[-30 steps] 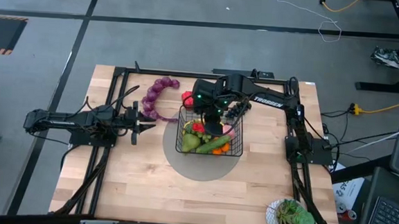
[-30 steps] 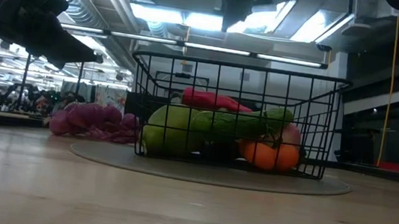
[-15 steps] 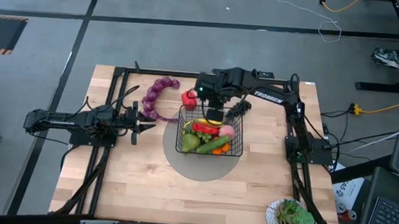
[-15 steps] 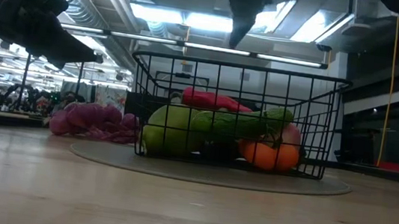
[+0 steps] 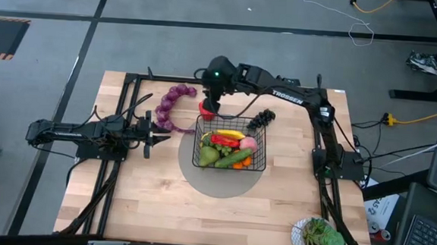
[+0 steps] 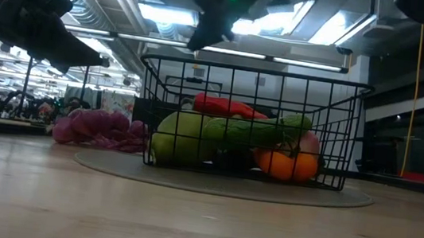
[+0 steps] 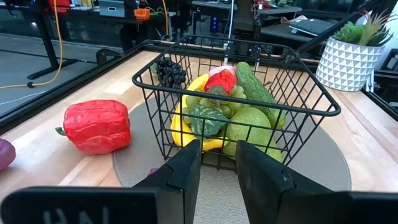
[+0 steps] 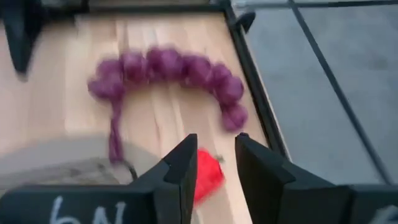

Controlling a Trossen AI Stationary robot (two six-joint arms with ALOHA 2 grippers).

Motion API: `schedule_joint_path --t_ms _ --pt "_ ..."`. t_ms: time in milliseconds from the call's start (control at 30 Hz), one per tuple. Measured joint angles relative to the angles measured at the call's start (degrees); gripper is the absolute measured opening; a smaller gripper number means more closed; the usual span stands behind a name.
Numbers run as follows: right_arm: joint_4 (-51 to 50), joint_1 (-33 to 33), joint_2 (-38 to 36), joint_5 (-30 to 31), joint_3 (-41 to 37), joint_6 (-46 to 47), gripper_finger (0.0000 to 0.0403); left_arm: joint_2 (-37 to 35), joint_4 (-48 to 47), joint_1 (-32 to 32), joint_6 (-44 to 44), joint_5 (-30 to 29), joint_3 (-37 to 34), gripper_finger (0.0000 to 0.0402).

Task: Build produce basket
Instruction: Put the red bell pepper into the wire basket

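The black wire basket [image 5: 196,148] [image 6: 256,84] [image 7: 298,93] stands on a grey round mat and holds a banana, a red pepper, a cucumber, a pear, green grapes, an orange and a peach. A second red pepper [image 5: 205,111] [image 7: 96,126] [image 8: 205,177] lies on the table at the basket's far left corner. The purple grape string [image 5: 170,104] [image 6: 95,130] [image 8: 168,68] curves on the table left of it. Dark grapes [image 5: 261,119] [image 7: 169,71] lie by the basket's far right corner. My right gripper [image 5: 211,99] [image 6: 205,34] [image 8: 214,155] hovers part open above the loose pepper. My left gripper [image 5: 157,130] [image 7: 217,155] waits part open, left of the basket.
A leafy plant in a white bowl [image 5: 318,236] [image 7: 351,53] sits at the table's near right corner. The grey mat [image 5: 218,183] reaches past the basket on its near side. Black frame rails [image 5: 129,94] run along the table's left, far and right sides.
My right gripper has swung from above the basket toward the table's far left, ending above the loose red pepper. The yellow banana now shows in the basket's far part, which the gripper hid.
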Motion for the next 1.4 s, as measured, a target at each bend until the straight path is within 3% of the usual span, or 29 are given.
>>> schedule_joint_path --t_ms 533,667,767,933,1233,1400 --pt "15.17 -6.17 8.07 -5.03 -1.07 11.54 0.011 0.0 0.0 0.01 0.0 0.0 0.0 0.0096" --pt "10.36 -7.33 9.07 -7.11 -0.92 14.75 0.011 0.01 0.0 0.01 0.01 -0.02 0.01 0.0096" --pt "5.02 -8.22 10.41 -12.06 -0.97 15.03 0.011 0.0 0.0 0.01 0.01 -0.01 0.02 0.0096" --pt "4.81 -9.78 12.98 -21.77 -0.99 19.48 0.011 0.02 0.0 -0.01 0.0 -0.17 0.02 0.0096" --pt "3.73 -12.09 16.84 -23.11 -0.99 22.01 0.011 0.01 0.0 0.01 0.01 -0.2 0.01 0.0096" --pt "2.38 -13.01 17.04 -27.32 -0.99 20.65 0.011 0.02 0.0 0.01 0.02 -0.2 0.02 0.0096"
